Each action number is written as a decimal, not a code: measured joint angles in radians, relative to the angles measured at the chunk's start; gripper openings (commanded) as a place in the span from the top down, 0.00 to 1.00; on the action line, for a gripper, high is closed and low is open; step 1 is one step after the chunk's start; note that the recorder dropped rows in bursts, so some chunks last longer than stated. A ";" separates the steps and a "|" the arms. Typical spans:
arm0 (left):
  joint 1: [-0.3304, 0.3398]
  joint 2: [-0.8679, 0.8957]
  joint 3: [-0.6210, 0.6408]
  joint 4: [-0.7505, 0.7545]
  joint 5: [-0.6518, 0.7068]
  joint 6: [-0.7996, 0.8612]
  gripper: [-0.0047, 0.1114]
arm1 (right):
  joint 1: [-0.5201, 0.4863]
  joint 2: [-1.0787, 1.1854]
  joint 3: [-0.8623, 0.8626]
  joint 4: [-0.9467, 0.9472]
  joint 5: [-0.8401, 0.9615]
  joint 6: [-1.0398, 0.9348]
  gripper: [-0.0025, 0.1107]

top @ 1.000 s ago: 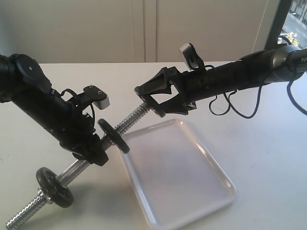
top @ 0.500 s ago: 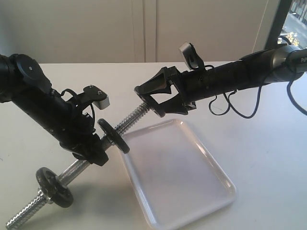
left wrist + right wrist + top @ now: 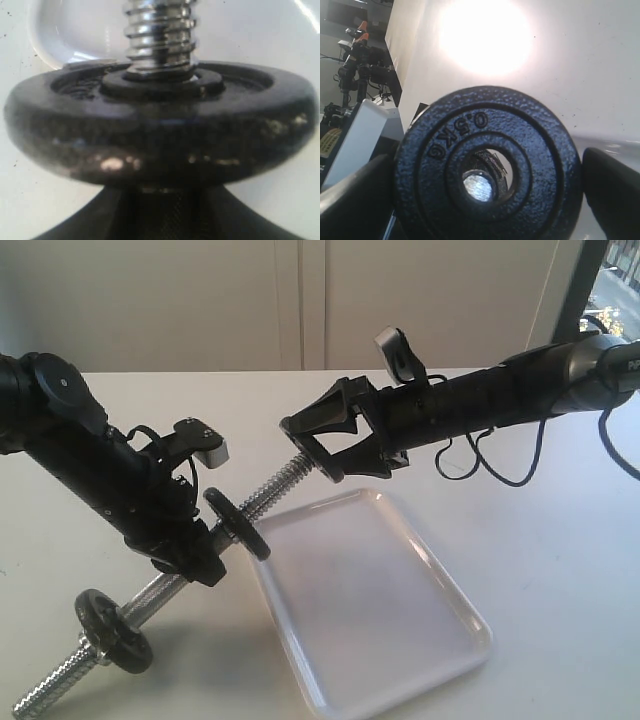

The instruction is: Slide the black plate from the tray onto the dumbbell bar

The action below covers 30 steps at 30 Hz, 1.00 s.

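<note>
Chrome bar (image 3: 276,485) gripped by left claw (image 3: 203,560), black plate (image 3: 535,150) by right claw (image 3: 322,450) (near tray (image 3: 380,600)).

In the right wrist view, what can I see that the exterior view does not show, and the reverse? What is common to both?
Right wrist only: the plate's flat face, marked 0.5KG, and the bar's end seen through its hole.

Exterior only: the bar's full length, the left gripper clamped on its middle, a disc beside that gripper and a second disc near the low end.

Both: the right gripper holding the plate at the bar's threaded upper end.
</note>
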<state>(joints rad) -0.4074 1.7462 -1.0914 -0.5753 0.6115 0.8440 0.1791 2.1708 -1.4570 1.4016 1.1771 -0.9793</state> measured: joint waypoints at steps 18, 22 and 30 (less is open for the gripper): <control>0.000 0.007 0.000 -0.002 -0.006 -0.002 0.96 | -0.010 0.000 0.000 -0.022 0.000 0.004 0.98; 0.000 0.007 0.000 -0.002 -0.006 -0.002 0.96 | -0.003 0.000 0.000 -0.029 0.000 0.004 0.98; 0.000 0.007 0.000 0.004 -0.002 -0.003 0.96 | 0.030 -0.005 0.000 -0.017 -0.018 0.004 0.98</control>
<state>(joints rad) -0.4074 1.7532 -1.0914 -0.5708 0.6090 0.8405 0.2094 2.1655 -1.4570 1.3843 1.1592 -0.9750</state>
